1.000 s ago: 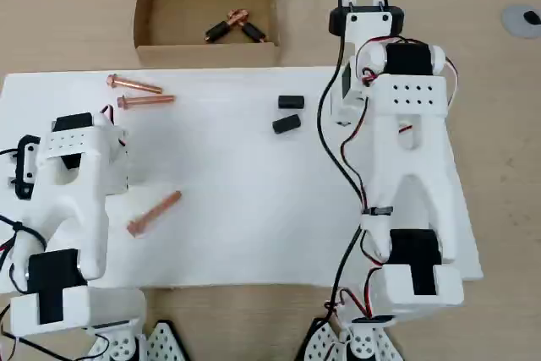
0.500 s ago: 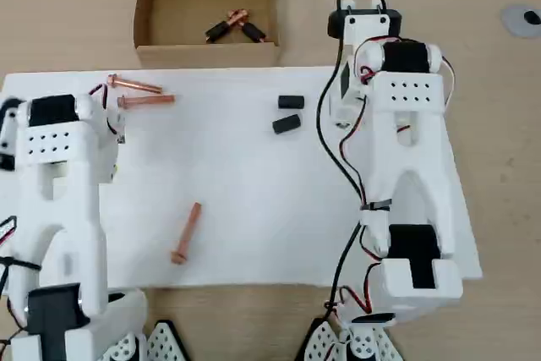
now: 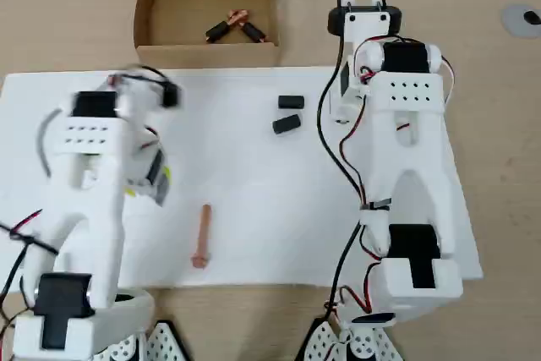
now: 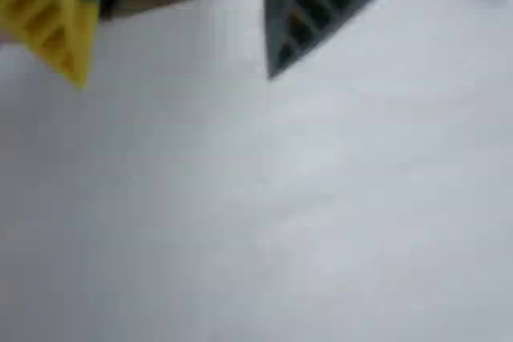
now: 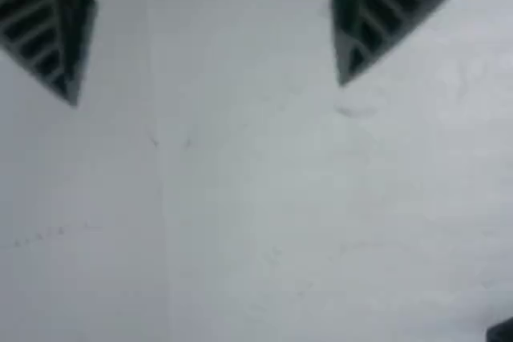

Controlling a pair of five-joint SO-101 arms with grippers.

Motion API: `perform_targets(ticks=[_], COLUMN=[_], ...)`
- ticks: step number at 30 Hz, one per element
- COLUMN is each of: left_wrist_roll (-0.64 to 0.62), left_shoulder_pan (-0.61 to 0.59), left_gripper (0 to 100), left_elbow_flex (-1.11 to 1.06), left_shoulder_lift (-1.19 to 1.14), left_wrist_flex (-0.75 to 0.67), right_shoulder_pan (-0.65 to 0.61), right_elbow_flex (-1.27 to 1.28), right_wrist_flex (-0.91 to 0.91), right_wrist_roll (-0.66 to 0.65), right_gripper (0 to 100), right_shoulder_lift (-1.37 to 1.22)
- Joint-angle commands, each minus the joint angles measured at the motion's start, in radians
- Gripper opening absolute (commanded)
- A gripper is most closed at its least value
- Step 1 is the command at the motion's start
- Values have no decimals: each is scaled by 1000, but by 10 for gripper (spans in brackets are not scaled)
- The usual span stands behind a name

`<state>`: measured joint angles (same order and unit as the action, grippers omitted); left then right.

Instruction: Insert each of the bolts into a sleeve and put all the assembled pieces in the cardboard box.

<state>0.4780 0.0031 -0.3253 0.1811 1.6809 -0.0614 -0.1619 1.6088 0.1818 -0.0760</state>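
Note:
One copper bolt (image 3: 203,234) lies loose on the white sheet (image 3: 254,209), near its front edge and pointing away from it. Two black sleeves (image 3: 291,101) (image 3: 286,124) lie at the sheet's back middle. The cardboard box (image 3: 152,14) stands behind the sheet and holds assembled pieces (image 3: 228,27). My left gripper (image 3: 156,177) (image 4: 175,76) hangs open over bare sheet, left of the bolt, one finger (image 4: 56,22) yellow. To the right of the sleeves my right gripper (image 3: 342,103) (image 5: 208,90) is open above bare sheet with nothing between its fingers.
The sheet lies on a wooden table (image 3: 507,124). The right arm's body (image 3: 410,175) covers the sheet's right side, with red and black cables (image 3: 347,166) beside it. A grey round thing (image 3: 522,19) sits at the table's far right.
My left arm has swung right across the sheet and now covers the two bolts at the back left. The loose bolt slid right and turned lengthwise. The right arm has kept still.

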Motion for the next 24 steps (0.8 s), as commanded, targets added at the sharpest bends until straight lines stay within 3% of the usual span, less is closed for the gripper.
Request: perform_targets(ticks=[1, 15, 19, 24], left_wrist_roll=[49, -285, -413, -483], left_shoulder_pan=[58, 305, 318, 316], left_gripper=[160, 160, 160, 160], left_elbow_flex=[8, 89, 80, 83], left_shoulder_lift=[-50, -134, -166, -280], left_wrist_flex=[26, 74, 71, 71], right_shoulder_pan=[-16, -16, -15, -15], right_elbow_flex=[-2, -1, -1, -1], right_wrist_flex=[-14, -28, -28, -28], right_wrist_roll=[-2, -5, -6, -6], right_gripper=[249, 249, 249, 249], right_shoulder_lift=[5, -1, -1, -1])
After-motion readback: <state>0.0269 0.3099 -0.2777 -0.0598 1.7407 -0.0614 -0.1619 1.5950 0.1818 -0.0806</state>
